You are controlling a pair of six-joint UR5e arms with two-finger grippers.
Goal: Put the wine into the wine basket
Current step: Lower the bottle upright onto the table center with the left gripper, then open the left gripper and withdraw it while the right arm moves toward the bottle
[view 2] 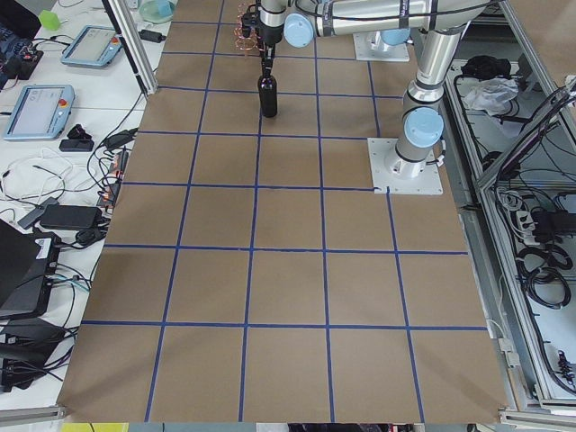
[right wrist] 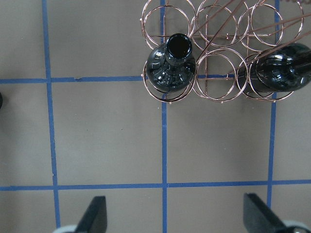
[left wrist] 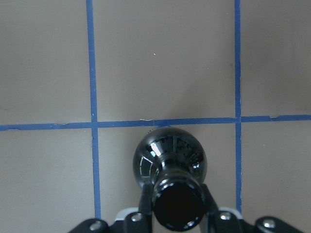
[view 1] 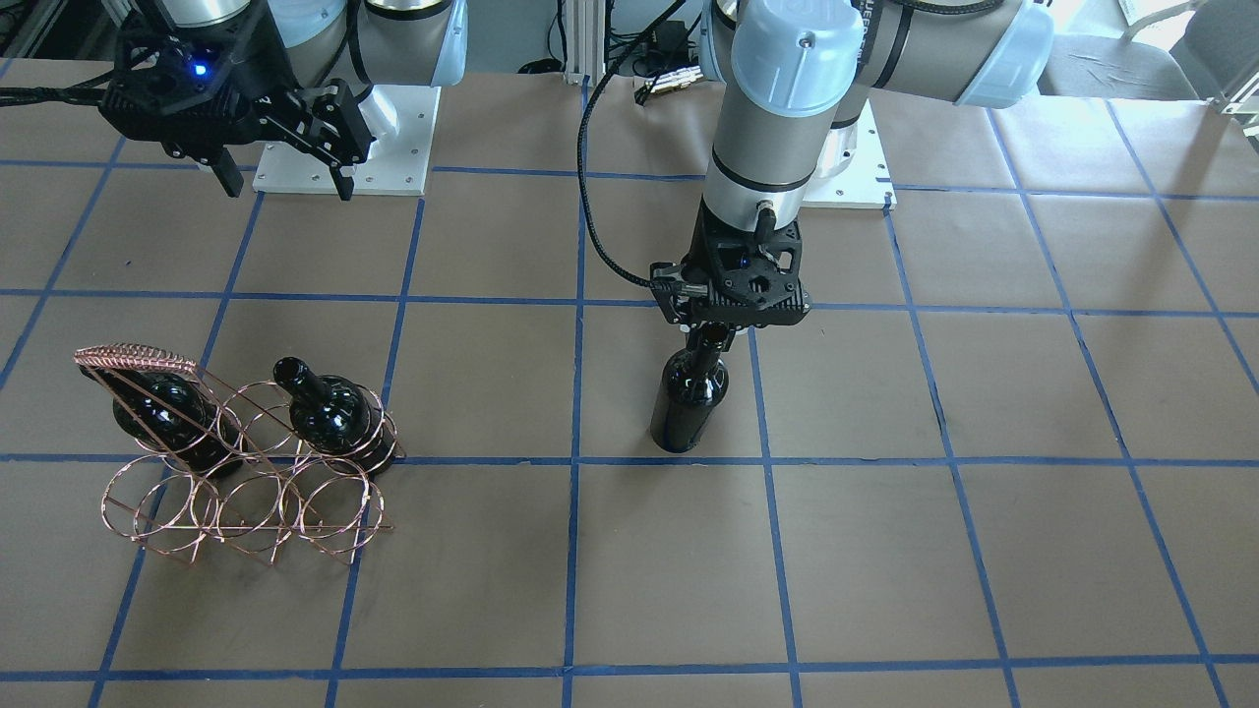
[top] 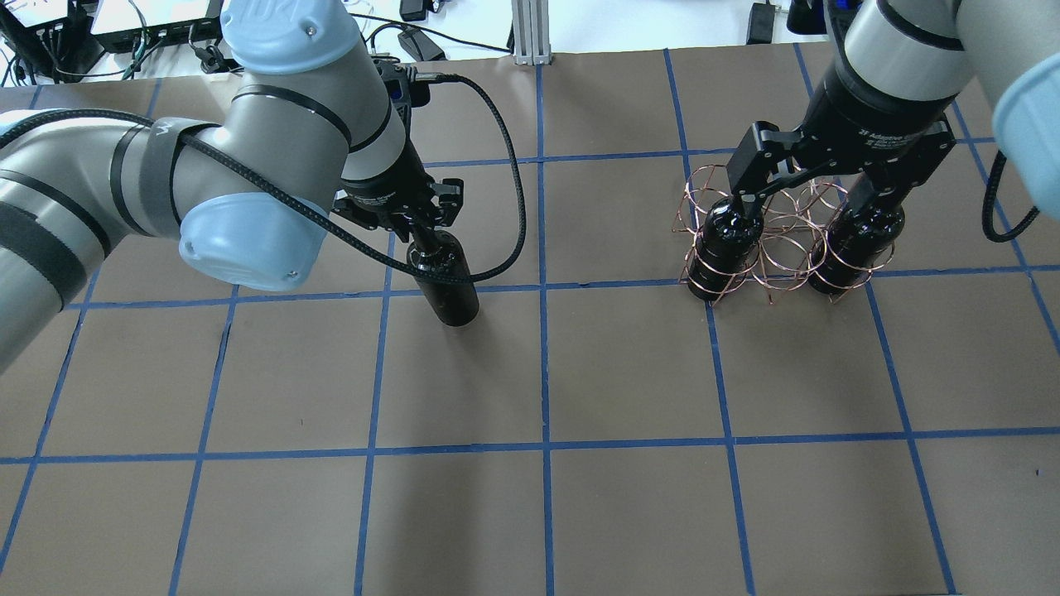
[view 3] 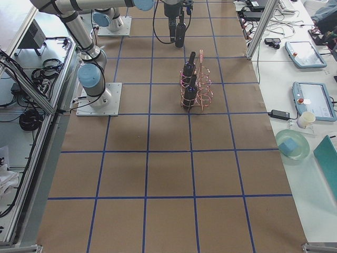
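Note:
A glossy black wine bottle (view 1: 689,403) stands upright near the table's middle, its base seemingly on the paper. My left gripper (view 1: 715,332) is shut on its neck from above; in the left wrist view (left wrist: 177,206) the neck sits between the fingers. The copper wire wine basket (view 1: 246,501) holds two more black bottles, one (view 1: 329,408) at one end and one (view 1: 162,418) under the slanted handle. My right gripper (top: 807,194) hangs open and empty above the basket (top: 778,248). The right wrist view shows its fingers (right wrist: 95,213) spread wide, with the basket (right wrist: 218,29) below.
The brown paper tabletop (top: 546,372) carries a blue tape grid. The two arm base plates (view 1: 344,147) sit at the robot's edge. The basket's middle ring (right wrist: 216,73) between the two bottles holds nothing. Tablets and cables lie off the table's sides (view 3: 305,100).

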